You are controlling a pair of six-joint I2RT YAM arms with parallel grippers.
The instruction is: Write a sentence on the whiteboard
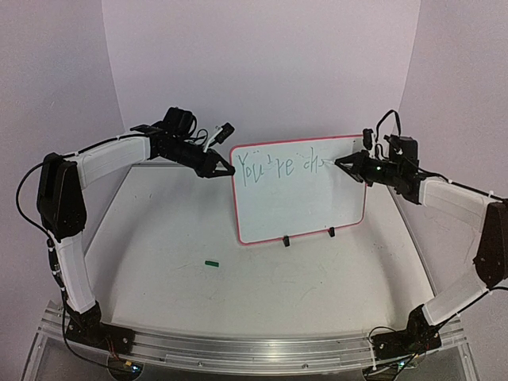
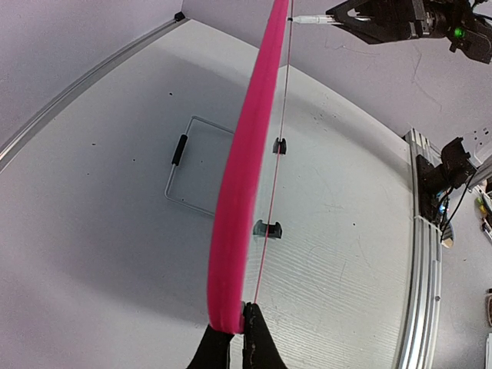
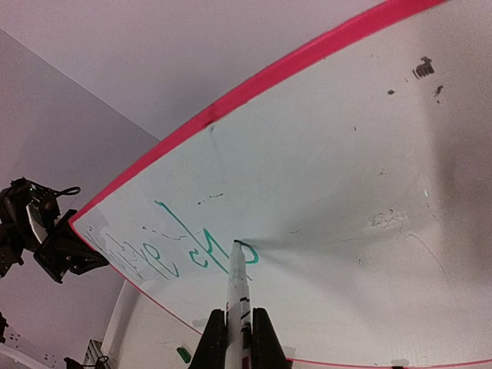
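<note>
The whiteboard (image 1: 302, 202), white with a red frame, stands upright on two black clip feet (image 1: 286, 241) mid-table. Its top line carries green marker letters, the sentence (image 1: 274, 168), reading about "You're ch". My left gripper (image 1: 225, 168) is shut on the board's upper left edge; the left wrist view shows the jaws (image 2: 240, 323) pinching the pink frame (image 2: 238, 192). My right gripper (image 1: 343, 163) is shut on a white marker (image 3: 238, 288), and the marker's tip touches the board (image 3: 354, 177) at the last green letter (image 3: 250, 254).
A small green marker cap (image 1: 211, 263) lies on the table in front of the board, left of centre. A wire frame (image 2: 184, 165) lies flat behind the board. An aluminium rail (image 1: 238, 343) runs along the near edge by the arm bases.
</note>
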